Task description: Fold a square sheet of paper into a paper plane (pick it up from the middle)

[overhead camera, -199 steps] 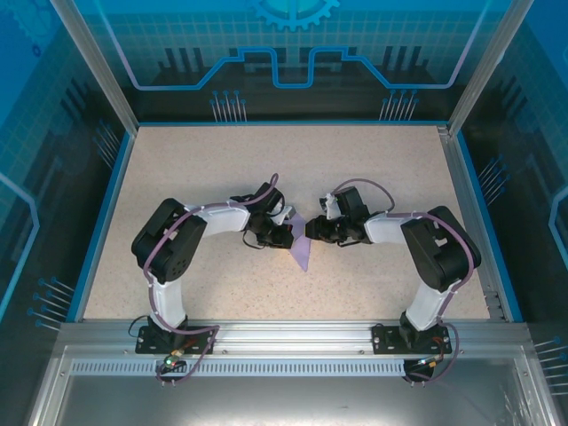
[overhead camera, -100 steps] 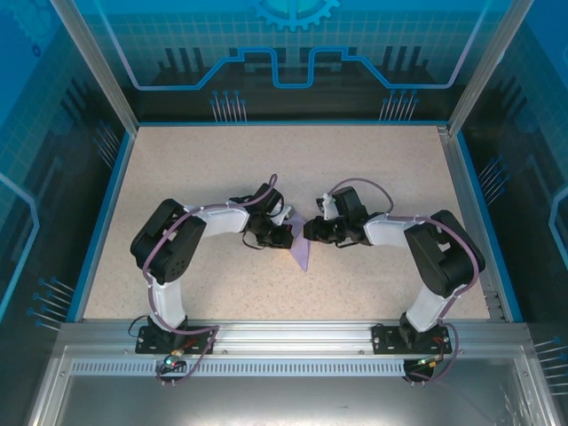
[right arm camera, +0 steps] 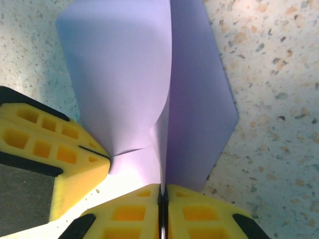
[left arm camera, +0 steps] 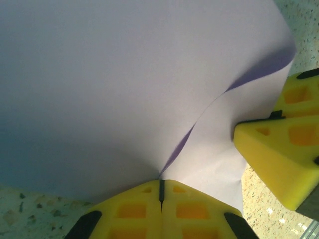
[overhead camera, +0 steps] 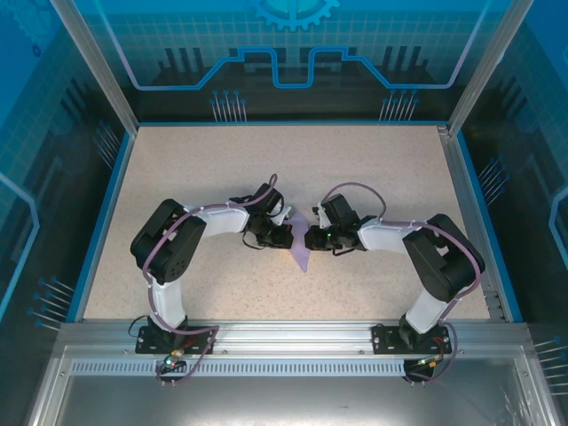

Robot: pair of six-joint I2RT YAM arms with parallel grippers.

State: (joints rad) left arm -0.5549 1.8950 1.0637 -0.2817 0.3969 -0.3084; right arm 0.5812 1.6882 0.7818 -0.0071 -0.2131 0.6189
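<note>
Pinching the square sheet of paper (left arm camera: pixel 114 84): left tool (left arm camera: pixel 160 190) and right tool (right arm camera: pixel 162 195) each clamped on it; sheet already partly folded, its shape narrow and pointed from above.

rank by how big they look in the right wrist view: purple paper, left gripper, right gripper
purple paper: largest by far
left gripper and right gripper: about alike, both cut off by the frame edge, so no ranking between them

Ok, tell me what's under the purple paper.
Speckled tabletop shows past the edges of the purple paper, which the left pincer and right pincer pinch. What lies directly beneath is covered.
</note>
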